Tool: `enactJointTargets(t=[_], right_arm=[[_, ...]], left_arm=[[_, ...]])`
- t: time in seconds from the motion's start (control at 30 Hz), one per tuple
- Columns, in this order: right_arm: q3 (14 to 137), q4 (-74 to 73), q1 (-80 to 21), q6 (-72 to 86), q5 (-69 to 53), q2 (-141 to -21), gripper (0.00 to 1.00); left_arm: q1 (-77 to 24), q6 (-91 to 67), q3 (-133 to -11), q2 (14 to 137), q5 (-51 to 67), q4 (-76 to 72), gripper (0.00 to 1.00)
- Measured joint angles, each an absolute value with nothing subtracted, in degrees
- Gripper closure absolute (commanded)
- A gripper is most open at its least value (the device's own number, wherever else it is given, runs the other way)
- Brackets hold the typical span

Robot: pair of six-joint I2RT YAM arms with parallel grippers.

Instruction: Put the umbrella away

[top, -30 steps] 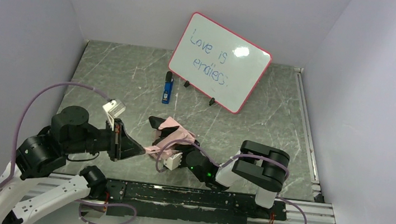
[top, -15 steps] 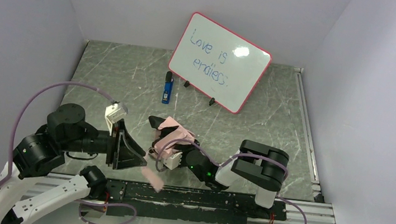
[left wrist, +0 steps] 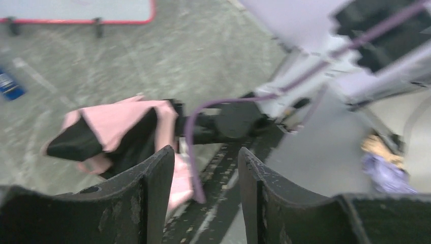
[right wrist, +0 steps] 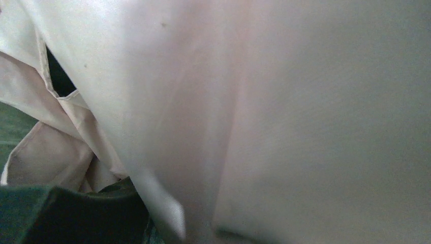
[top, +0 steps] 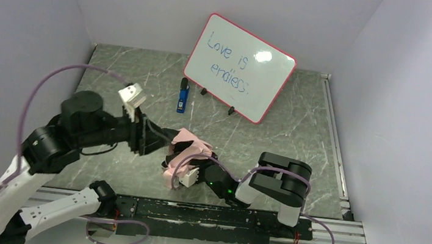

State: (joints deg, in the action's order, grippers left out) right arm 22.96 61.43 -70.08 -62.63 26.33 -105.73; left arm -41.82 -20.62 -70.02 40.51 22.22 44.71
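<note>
At table [top: 114, 80] centre, umbrella [top: 186, 145] sits bunched against right gripper [top: 180, 168]. Its grip can't be told, since fabric blankets that wrist view. Left gripper [left wrist: 206, 158] gapes empty well above. Advice: gather loose folds before pinching.

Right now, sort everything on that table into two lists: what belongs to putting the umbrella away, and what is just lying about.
Belongs to the job:
- pink umbrella, its fabric bunched up
- left pincer, open, high above the table

Just lying about:
- red-framed whiteboard, propped up at the back
- small blue marker-like item, lying in front of the board
</note>
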Motion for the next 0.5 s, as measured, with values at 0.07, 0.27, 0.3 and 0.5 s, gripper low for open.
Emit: enactJointTargets(t=[0.07,0.27,0.3,0.5], right_arm=[[22.46,62.59,-70.17,-63.77,26.22,-106.02,0.81],[21.76,65.82,-71.20,-67.18,26.79,-107.72,0.81],[21.71,66.26,-71.42,-67.59,27.03,-107.98,0.81],[21.28,67.51,-72.23,-68.71,27.86,-108.53,0.81]], left_arm=[[-41.82,-18.74,-70.02,43.62,17.17,45.19,0.44],[-41.82,-9.39,-65.01,50.19,10.13,41.95,0.39],[-41.82,-7.03,-64.10,51.24,9.98,41.04,0.38],[-41.82,6.42,-62.41,58.11,9.10,36.97,0.32]])
